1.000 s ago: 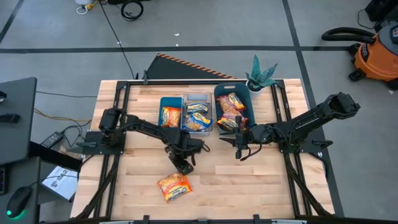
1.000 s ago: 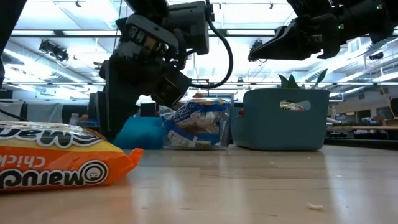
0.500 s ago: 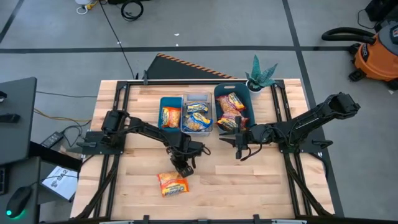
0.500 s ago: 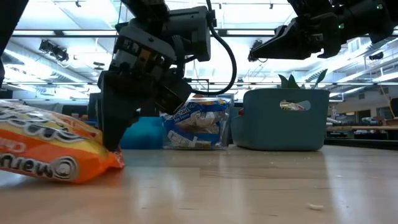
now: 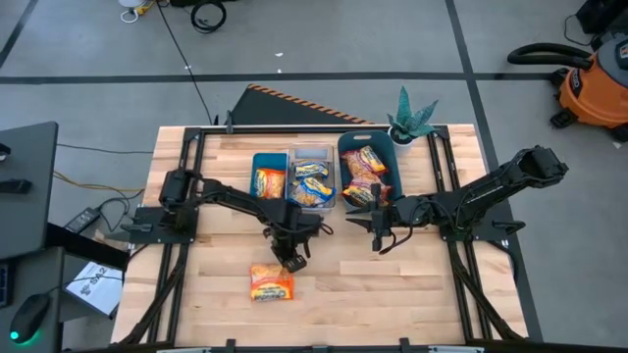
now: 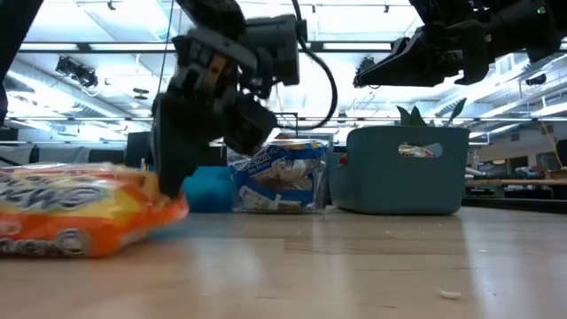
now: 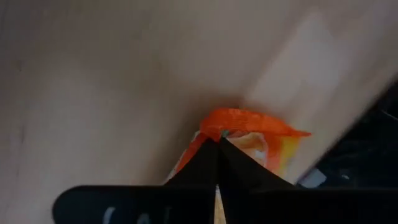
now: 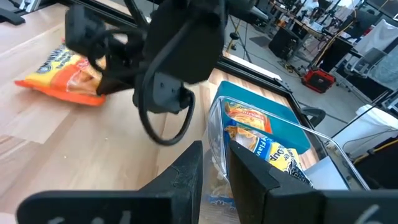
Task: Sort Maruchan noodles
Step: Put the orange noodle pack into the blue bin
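Loose packet: an orange-yellow noodle packet [image 5: 271,282] lies alone on the bare wooden counter [image 5: 412,294], well apart from the bins at the far side.
Left hand: the left hand [image 5: 291,258] is at the packet's far edge; in the left wrist view its two fingers meet at a point on the crimped orange end [image 7: 249,121], so it looks pinched on that seam.
Right hand: the right hand [image 5: 376,224] hovers just in front of the dark teal bin [image 5: 345,145], fingers a little apart, holding nothing.
Sorted packets: one orange packet lies in the small blue bin [image 5: 257,159], yellow-and-blue ones in the clear bin [image 5: 312,152], red-brown ones in the dark teal bin.
How it will handle: light, I judge; the film is thin, crinkly and slick, the block inside stiff but brittle, so hard squeezing could crack it.
Where to hold: the flat crimped end seam, or across the short sides; a pinch on the seam alone may let the packet swing or slip.
Shapes and surfaces: flat, puffy rectangle with sawtooth ends; glossy wrapper; matte pale wood planks; smooth hard plastic bins.
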Motion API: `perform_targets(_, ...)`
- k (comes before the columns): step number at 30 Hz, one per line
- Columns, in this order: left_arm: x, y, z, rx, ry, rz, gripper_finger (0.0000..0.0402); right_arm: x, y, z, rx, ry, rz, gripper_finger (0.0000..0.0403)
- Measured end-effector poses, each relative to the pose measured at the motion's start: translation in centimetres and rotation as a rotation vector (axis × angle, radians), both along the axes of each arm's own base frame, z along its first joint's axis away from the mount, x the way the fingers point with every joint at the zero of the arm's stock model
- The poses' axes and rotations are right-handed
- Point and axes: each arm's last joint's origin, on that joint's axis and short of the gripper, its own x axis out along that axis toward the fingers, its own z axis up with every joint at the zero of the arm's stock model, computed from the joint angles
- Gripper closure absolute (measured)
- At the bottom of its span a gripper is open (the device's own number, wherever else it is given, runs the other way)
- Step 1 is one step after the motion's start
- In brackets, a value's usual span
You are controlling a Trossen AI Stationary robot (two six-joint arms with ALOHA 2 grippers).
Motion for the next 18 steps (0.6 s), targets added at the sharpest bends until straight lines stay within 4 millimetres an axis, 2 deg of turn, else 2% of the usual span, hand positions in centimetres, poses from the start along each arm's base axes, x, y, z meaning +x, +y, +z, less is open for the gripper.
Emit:
perform_targets(5,-0.6,0.8,2.7,-0.018,-0.056,0.003,0.039,0.0,0.0,0.0,-0.001,0.003,0.0,0.0324)
perform_targets(11,-2.7,2.0,7.8,0.033,-0.139,0.04,0.039,0.0,0.0,0.0,-0.001,0.004,0.0,0.0324)
perform_targets(18,-6.6,5.4,13.1,0.32,-0.226,0.169,0.039,0.0,0.0,0.0,0.002,-0.004,0.003,0.0324)
